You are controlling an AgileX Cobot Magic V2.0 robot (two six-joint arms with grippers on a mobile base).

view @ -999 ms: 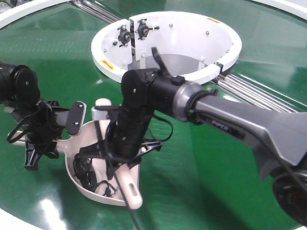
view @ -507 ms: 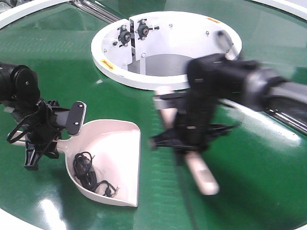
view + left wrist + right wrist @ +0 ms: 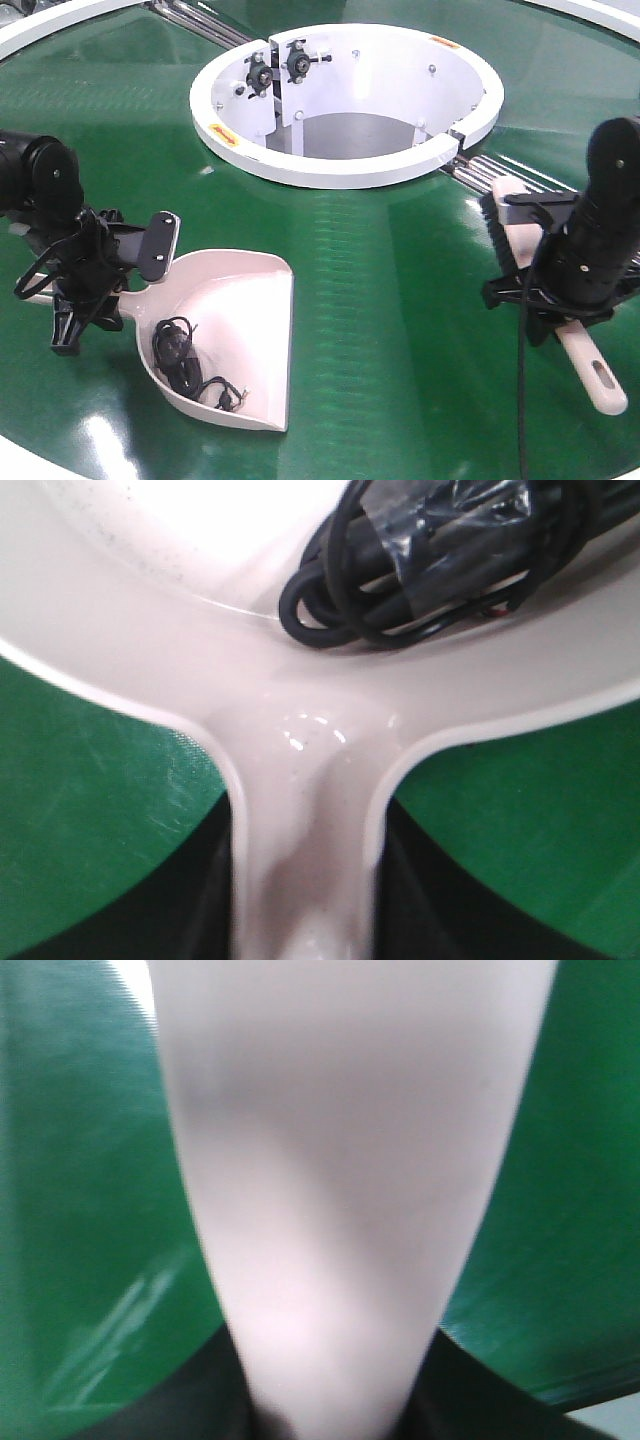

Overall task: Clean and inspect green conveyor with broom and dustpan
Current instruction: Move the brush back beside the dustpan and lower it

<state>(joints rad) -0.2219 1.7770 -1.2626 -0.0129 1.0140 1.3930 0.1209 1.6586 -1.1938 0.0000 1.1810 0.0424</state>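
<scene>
Spanning everything, the green conveyor [image 3: 400, 300], white ring housing [image 3: 340, 172] set in it, dustpan [image 3: 245, 300] laid left-front of the housing, handle pinched by left gripper [image 3: 78, 300], broom [image 3: 590, 365] right of the housing, clamped in right gripper [image 3: 562, 308], black cable [image 3: 180, 355] in dustpan

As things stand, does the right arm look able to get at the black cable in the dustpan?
Probably yes. Bare green conveyor lies between the right gripper and the dustpan, whose open lip faces that way. But the gripper is clamped on the broom, so only bristles would reach the cable.
</scene>
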